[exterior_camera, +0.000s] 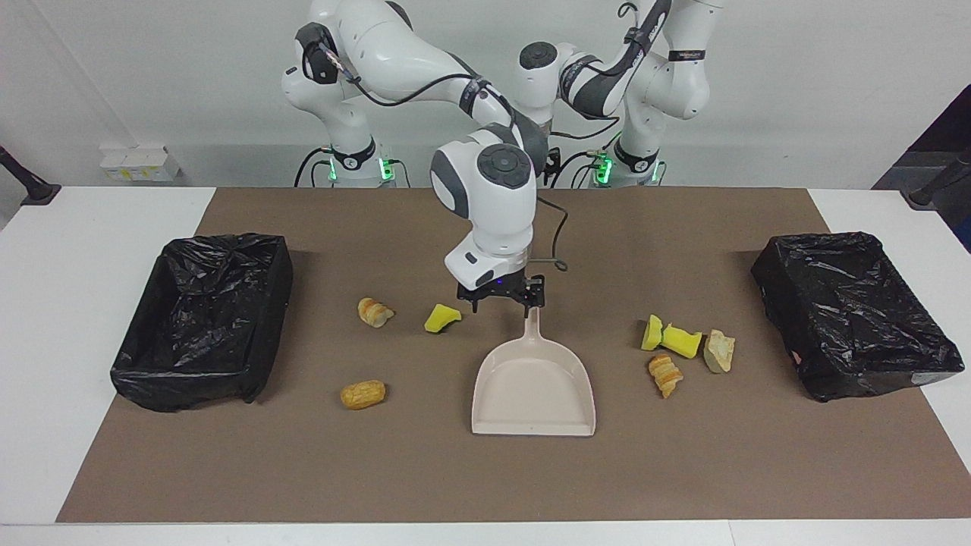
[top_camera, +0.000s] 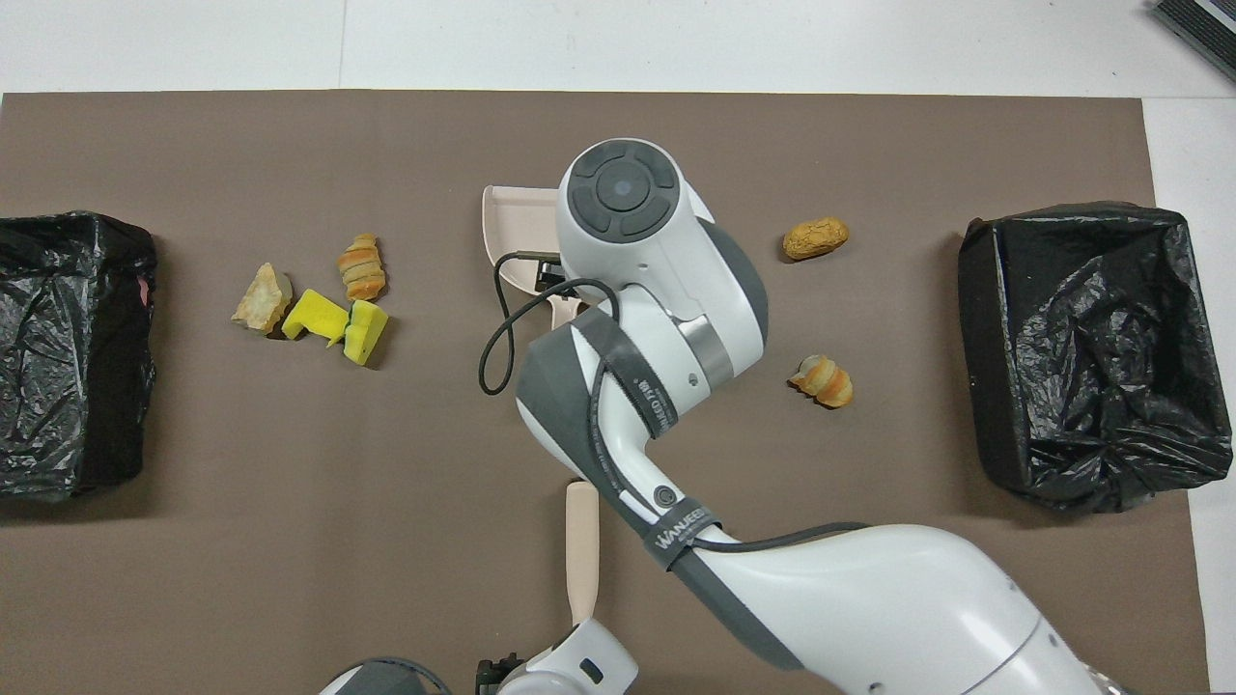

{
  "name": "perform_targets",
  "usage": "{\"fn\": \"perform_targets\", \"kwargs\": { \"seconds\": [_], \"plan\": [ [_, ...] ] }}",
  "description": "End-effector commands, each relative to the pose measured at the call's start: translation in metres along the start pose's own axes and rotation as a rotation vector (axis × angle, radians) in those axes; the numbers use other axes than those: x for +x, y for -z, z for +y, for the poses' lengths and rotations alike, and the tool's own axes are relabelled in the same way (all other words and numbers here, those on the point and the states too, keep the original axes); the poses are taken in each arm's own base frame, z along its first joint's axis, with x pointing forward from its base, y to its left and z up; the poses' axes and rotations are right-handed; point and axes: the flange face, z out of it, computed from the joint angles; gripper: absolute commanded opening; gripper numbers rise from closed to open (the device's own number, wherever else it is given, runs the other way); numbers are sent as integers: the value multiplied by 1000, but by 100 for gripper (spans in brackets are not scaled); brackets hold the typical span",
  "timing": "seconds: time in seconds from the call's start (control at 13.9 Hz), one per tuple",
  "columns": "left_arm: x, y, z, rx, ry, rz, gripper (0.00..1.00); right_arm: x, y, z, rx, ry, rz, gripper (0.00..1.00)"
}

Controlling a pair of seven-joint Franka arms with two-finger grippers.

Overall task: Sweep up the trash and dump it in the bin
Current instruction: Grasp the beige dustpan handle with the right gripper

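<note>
Beside right hand [exterior_camera: 501, 301]: sponge scrap [exterior_camera: 441, 318], apart.

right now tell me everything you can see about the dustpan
The dustpan is a beige, plastic-looking scoop with a flat tray, low raised side walls and a slim straight handle. It lies flat on the brown mat mid-table, empty, its open mouth pointing away from the robots and its handle toward them. The right hand is over the handle's end, fingers open; contact cannot be told. No trash touches it.
</note>
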Motion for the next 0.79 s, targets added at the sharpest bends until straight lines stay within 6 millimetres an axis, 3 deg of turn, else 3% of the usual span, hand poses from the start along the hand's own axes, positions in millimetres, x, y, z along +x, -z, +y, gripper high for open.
{"fn": "perform_targets", "kwargs": {
  "seconds": [0.0, 0.22, 0.36, 0.43, 0.51, 0.72],
  "plan": [
    [-18, -11, 8, -8, -24, -6, 100, -5, -7, -18, -5, 4, 22, 100],
    [-29, -21, 18, -13, -32, -2, 100, -11, -11, -24, -3, 26, 14, 100],
    [-28, -33, 23, -14, -31, -2, 100, -19, -34, -34, -12, 39, 0, 100],
    [-29, -42, 26, -7, -34, -8, 83, -26, -44, -43, -9, 55, 2, 98],
    [-28, -42, 27, -4, -33, -11, 77, -25, -50, -43, -19, 59, 3, 89],
    [-29, -35, 28, 16, -33, -24, 78, -29, -57, -41, -33, 76, 8, 70]
  ]
}}
